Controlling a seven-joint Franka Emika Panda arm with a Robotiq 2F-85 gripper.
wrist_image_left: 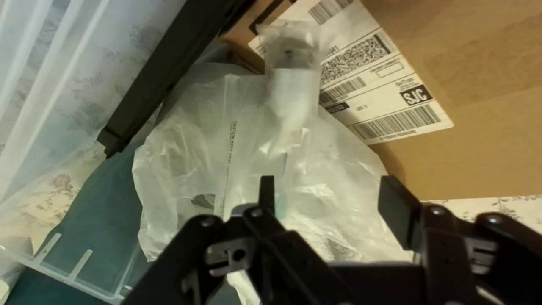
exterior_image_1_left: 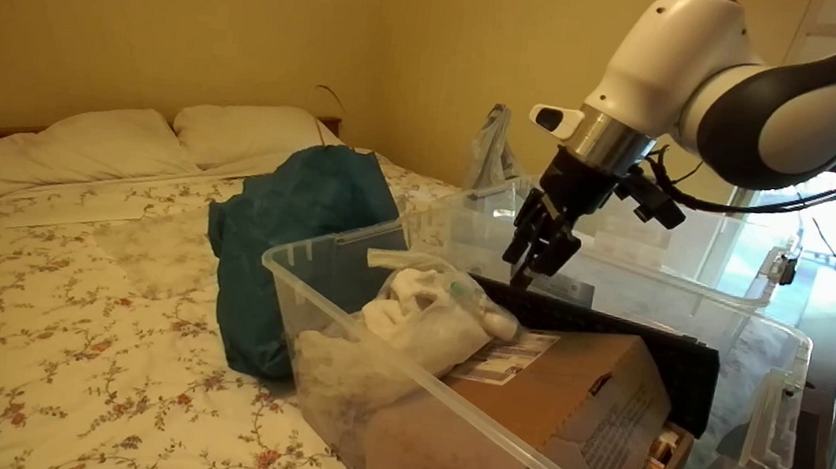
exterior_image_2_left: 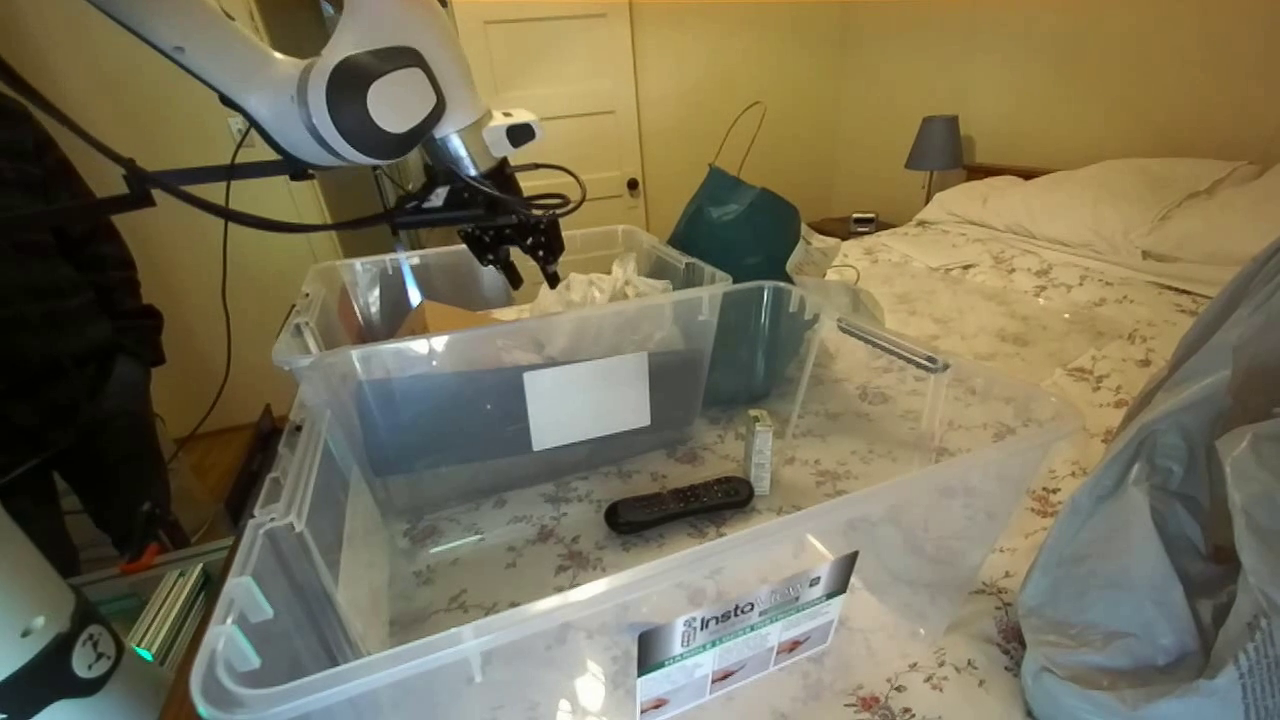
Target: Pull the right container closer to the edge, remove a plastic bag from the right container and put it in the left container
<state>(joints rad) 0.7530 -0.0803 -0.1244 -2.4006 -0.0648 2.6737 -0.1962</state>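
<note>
The claw (wrist_image_left: 327,190) hangs spread wide over the plastic bag (exterior_image_1_left: 428,318), gripping nothing that I can see. The bag lies slumped on top in the crowded tub (exterior_image_1_left: 490,430), one end resting over the cardboard box (exterior_image_1_left: 583,375); a black remote (exterior_image_2_left: 680,503) lies in the neighbouring tub (exterior_image_2_left: 560,650). To my eye the crowded tub is the left of the pair, so I'd judge the bag is where it's wanted. The tidy finish is to go straight up with the claw spread, so no loose film snags, and clear the rim before swinging off. Should the bag need carrying after all, pinch a bunched fold, away from the box, and lift slowly.
</note>
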